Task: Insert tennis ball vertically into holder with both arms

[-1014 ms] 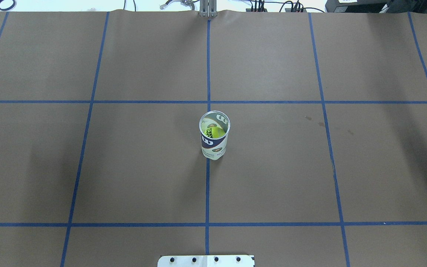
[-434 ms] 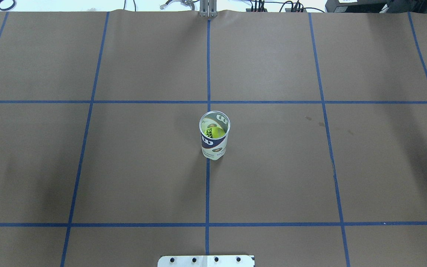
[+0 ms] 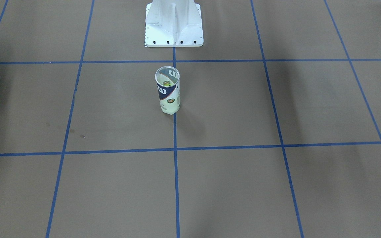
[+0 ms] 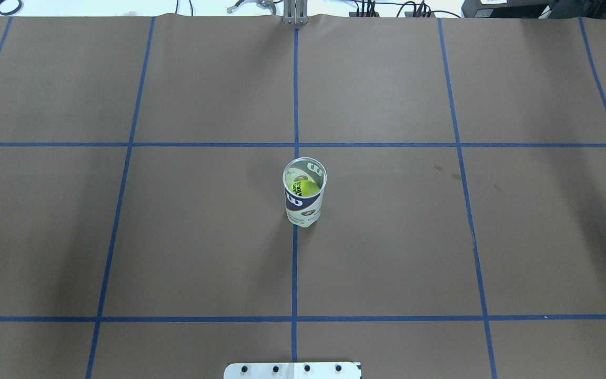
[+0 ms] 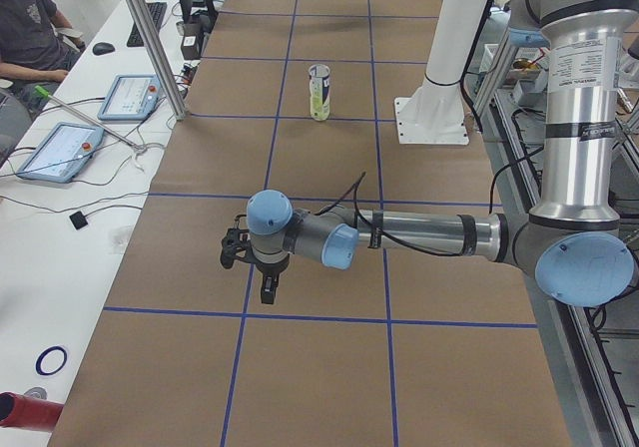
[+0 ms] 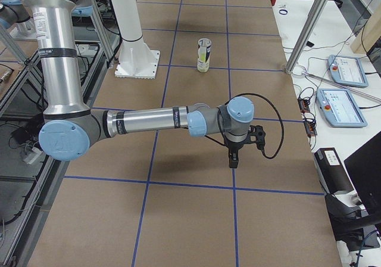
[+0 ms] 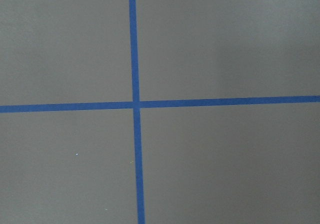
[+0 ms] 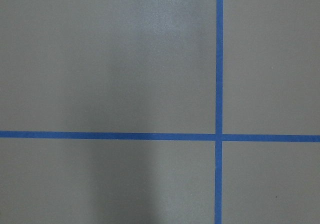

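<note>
The holder [image 4: 304, 204], a clear can with a silver rim and a white and navy W label, stands upright at the table's middle, on the blue centre line. A yellow-green tennis ball [image 4: 303, 187] sits inside it. The holder also shows in the front view [image 3: 169, 97] and both side views [image 5: 319, 93] [image 6: 204, 55]. My left gripper [image 5: 268, 292] hangs over the table far from the holder. My right gripper [image 6: 232, 160] does the same at the other end. I cannot tell if either is open or shut. Both wrist views show only brown paper and blue tape.
The white pedestal base [image 3: 174, 26] stands at the robot's side of the table, behind the holder. Blue tape lines [image 4: 295, 95] grid the brown paper. Tablets [image 5: 130, 96] and cables lie on the operators' bench, where a person [image 5: 25, 23] sits.
A small black part at the overhead view's right edge has gone out of view. The holder and ball have not moved.
</note>
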`<action>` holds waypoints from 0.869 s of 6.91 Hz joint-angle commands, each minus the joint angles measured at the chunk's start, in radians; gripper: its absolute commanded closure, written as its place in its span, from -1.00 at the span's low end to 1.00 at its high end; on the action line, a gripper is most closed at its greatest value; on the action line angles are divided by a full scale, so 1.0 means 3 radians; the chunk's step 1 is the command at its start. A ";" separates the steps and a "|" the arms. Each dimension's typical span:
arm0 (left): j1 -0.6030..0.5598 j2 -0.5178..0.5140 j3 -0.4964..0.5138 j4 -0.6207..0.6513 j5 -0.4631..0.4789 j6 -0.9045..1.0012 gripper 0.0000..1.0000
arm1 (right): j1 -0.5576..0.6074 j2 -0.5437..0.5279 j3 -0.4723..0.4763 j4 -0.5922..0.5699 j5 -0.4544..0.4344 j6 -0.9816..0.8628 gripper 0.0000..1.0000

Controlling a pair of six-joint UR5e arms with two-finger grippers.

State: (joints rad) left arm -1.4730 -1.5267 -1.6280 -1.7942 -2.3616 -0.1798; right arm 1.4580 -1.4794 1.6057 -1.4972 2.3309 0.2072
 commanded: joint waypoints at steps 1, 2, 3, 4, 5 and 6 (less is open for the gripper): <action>-0.0146 -0.0004 0.0027 0.0223 0.0008 0.0235 -0.99 | -0.0002 0.0002 -0.0004 -0.0005 -0.0008 -0.0010 -0.98; -0.0172 0.0001 0.0042 0.0233 0.0008 0.0358 -0.99 | -0.0002 0.0002 -0.0004 -0.0005 -0.0008 -0.0010 -0.98; -0.0178 0.0006 0.0048 0.0239 0.0003 0.0359 -0.99 | -0.0002 0.0002 -0.0004 -0.0010 -0.0013 -0.0010 -0.98; -0.0178 -0.0019 0.0017 0.0451 -0.0007 0.0349 -0.99 | -0.0002 -0.0003 -0.0009 -0.0010 -0.0033 -0.0010 -0.98; -0.0183 -0.0044 -0.0069 0.0681 -0.0013 0.0349 -0.99 | -0.0002 -0.0003 -0.0004 -0.0010 -0.0038 -0.0010 -0.98; -0.0193 -0.0029 -0.0085 0.0688 -0.0008 0.0359 -0.99 | 0.0003 -0.0003 -0.0004 -0.0010 -0.0039 -0.0010 -0.98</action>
State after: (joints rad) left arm -1.5279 -1.5357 -1.6409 -1.6184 -2.3640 -0.0746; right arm 1.4575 -1.4801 1.6040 -1.5002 2.3206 0.2040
